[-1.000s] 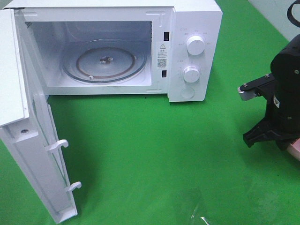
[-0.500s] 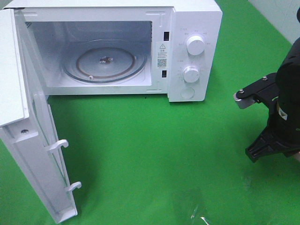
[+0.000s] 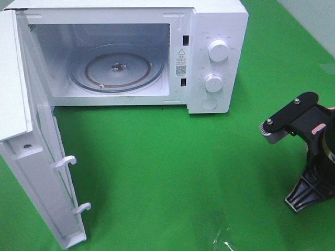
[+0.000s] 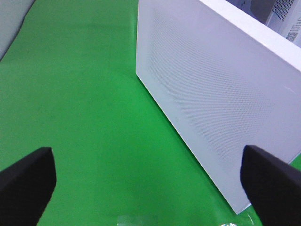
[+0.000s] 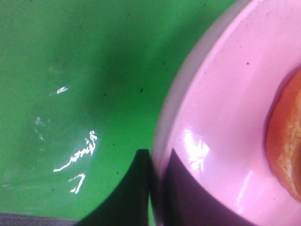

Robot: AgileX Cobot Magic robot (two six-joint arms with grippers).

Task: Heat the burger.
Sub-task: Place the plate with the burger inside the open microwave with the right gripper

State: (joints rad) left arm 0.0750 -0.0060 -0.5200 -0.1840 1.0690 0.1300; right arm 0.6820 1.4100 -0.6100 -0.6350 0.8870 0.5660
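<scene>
The burger point(image 5: 288, 146) shows only as a golden-brown bun edge in the right wrist view, lying on a pink plate point(image 5: 225, 117). My right gripper point(image 5: 157, 188) is shut on the plate's rim, with one finger on top and one underneath. In the exterior high view the right arm point(image 3: 314, 151) stands at the far right edge, and a bit of the plate shows there, but the burger is out of sight. My left gripper point(image 4: 150, 188) is open and holds nothing, its dark fingertips point(image 4: 26, 181) wide apart over the green mat. It faces the outer side of the microwave door point(image 4: 211, 94).
A white microwave point(image 3: 220, 31) stands at the back with its door point(image 3: 36, 172) swung fully open toward the front left. Inside, the glass turntable point(image 3: 116, 70) is bare. Two knobs point(image 3: 218, 50) sit on its right panel. A green mat point(image 3: 172, 167) covers the table.
My right arm has shifted toward the front right of the exterior view and turned. The pink plate edge seen beside it a second ago still shows in that view. The left gripper is unchanged.
</scene>
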